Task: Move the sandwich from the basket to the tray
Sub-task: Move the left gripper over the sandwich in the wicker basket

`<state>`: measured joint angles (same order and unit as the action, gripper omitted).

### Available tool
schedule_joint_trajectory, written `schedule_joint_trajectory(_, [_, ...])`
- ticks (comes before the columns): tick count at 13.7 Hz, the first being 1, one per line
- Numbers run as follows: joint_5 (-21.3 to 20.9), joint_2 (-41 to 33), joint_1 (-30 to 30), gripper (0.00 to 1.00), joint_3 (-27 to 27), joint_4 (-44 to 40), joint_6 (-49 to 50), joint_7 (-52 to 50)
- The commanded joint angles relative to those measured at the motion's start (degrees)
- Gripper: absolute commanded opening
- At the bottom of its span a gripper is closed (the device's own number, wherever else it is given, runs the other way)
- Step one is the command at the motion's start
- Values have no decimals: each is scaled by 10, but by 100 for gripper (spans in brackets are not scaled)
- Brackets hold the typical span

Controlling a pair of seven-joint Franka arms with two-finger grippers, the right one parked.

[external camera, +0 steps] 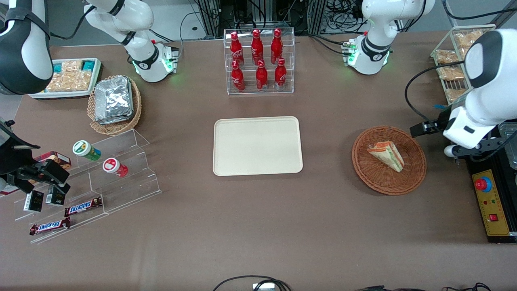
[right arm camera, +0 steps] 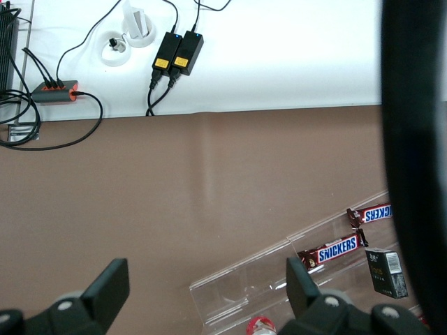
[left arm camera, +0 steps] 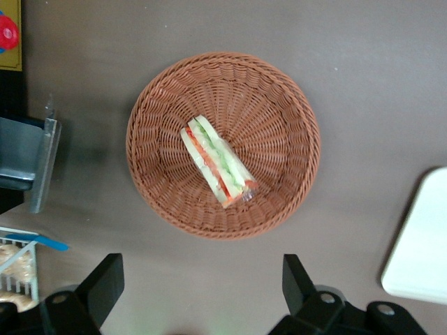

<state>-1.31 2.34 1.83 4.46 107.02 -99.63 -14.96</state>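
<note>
Claw (left arm camera: pixel 201 283) spread wide, unladen | above basket (left arm camera: pixel 157 181) rim | sandwich (left arm camera: pixel 218 169) inside, apart

woven wicker basket (left arm camera: pixel 279 105), matt smooth tray (external camera: pixel 257 145)

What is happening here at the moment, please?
The left arm's gripper hangs above the table beside the basket, its fingers open and holding nothing. The sandwich lies in the basket, untouched. The tray in the middle of the table has nothing on it, so the move to the tray is not yet begun.
</note>
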Motion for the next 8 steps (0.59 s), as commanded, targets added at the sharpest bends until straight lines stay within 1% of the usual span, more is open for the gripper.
schedule_joint_trajectory(1, [-11, -23, -1, 100, -1, 74, -69, -58])
schedule_joint_trajectory(6, [-11, -28, -4, 100, 1, 182, -199, -173])
schedule_joint_trajectory(7, [-13, -24, -5, 100, 2, 197, -216, -191])
schedule_joint_trajectory(8, [-25, -18, -7, 100, 3, 204, -224, -211])
